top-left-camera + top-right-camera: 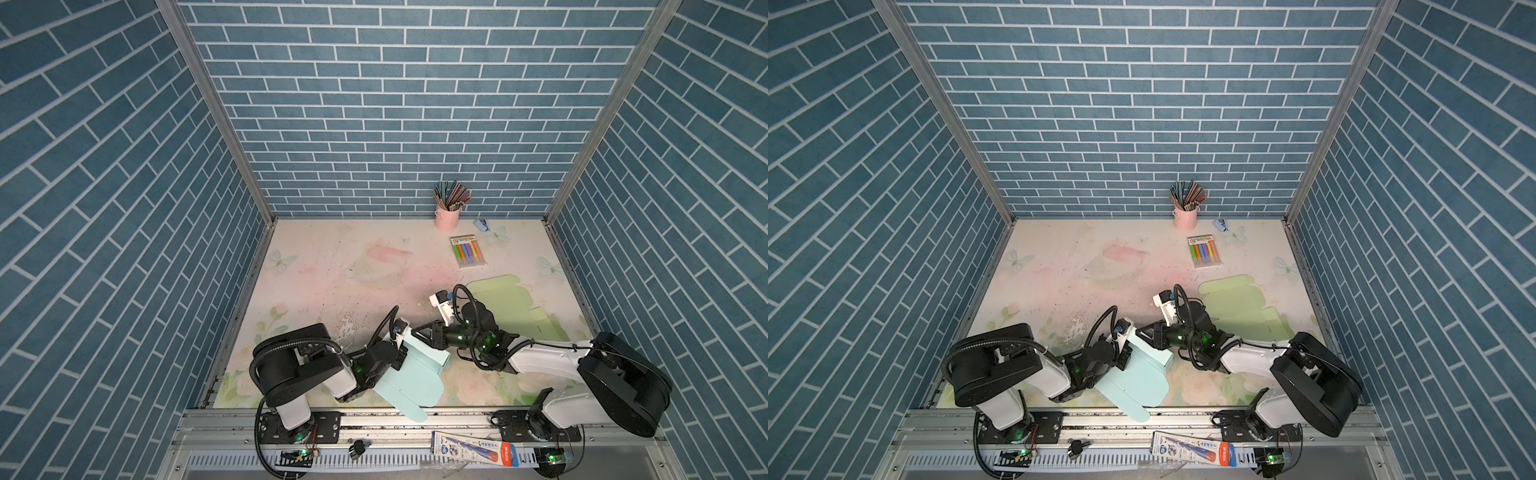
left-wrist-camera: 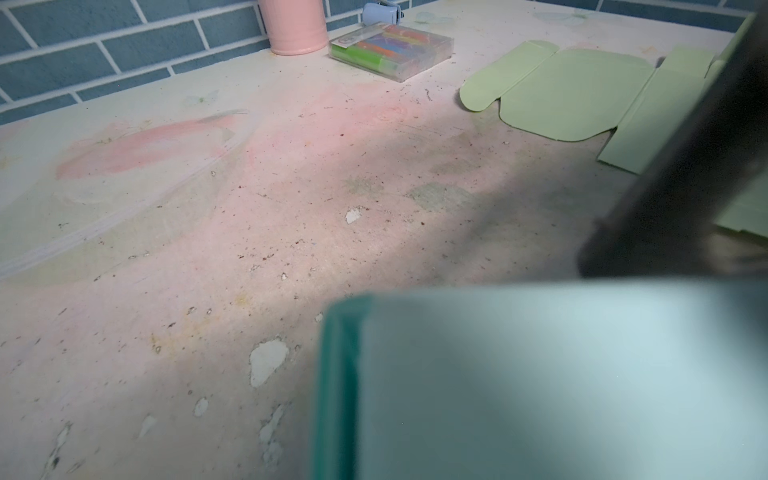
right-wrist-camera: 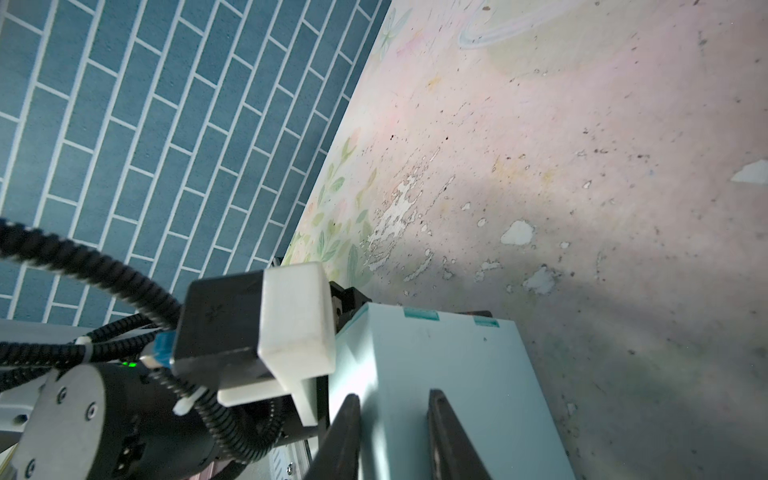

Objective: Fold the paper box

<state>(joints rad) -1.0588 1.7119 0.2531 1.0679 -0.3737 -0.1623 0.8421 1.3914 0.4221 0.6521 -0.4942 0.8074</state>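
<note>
Paper box (image 1: 415, 374) past table (image 1: 332, 282) front edge

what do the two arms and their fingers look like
The left arm and right arm match: white link shells, bulky black joint housings, green lights, black ribbed cable conduit looping alongside. Each wrist carries a black-and-white camera block. The fingers are thin flat black blades.

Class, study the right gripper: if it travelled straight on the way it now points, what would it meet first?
The right gripper would probably meet the light blue box first; its panel lies directly ahead, depth unclear.
</note>
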